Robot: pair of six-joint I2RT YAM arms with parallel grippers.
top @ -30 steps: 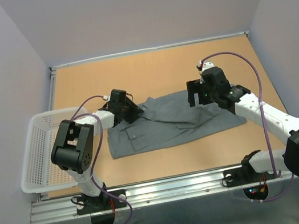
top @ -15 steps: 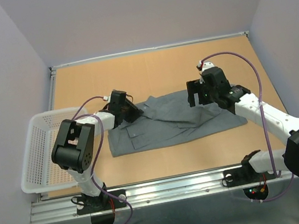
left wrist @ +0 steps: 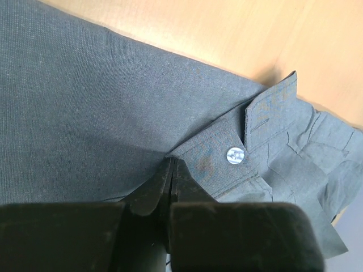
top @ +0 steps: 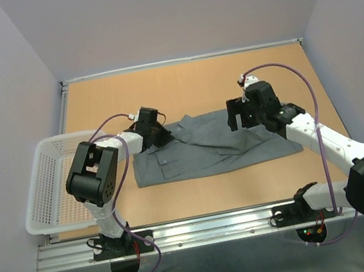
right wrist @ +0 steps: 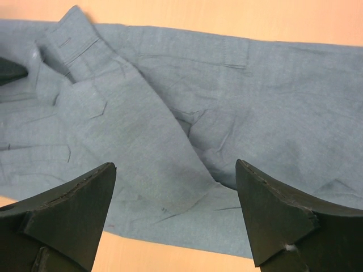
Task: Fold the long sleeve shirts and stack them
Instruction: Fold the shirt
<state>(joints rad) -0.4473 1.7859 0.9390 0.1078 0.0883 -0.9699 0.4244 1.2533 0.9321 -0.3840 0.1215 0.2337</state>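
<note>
The mid-grey long sleeve shirt [top: 205, 149] lies spread and rumpled across the middle of the table. My left gripper [top: 162, 136] is at its far left part. In the left wrist view the gripper [left wrist: 172, 164] is shut, pinching the edge of a cuff [left wrist: 212, 167] that bears a pale button [left wrist: 234, 154]. My right gripper [top: 237, 118] hovers over the shirt's right part. In the right wrist view the gripper [right wrist: 174, 170] is wide open and empty above wrinkled cloth [right wrist: 227, 102]; a sleeve cuff [right wrist: 74, 45] lies at the upper left.
A white mesh basket [top: 46, 184] stands at the table's left edge, close beside the left arm. Bare wooden table [top: 194, 84] lies beyond the shirt, and a narrower strip [top: 213, 194] lies in front of it. Grey walls close in the back and sides.
My left gripper has shifted slightly right and farther away, closing on the cloth; the shirt's left edge has drawn in a little. The right arm has barely moved.
</note>
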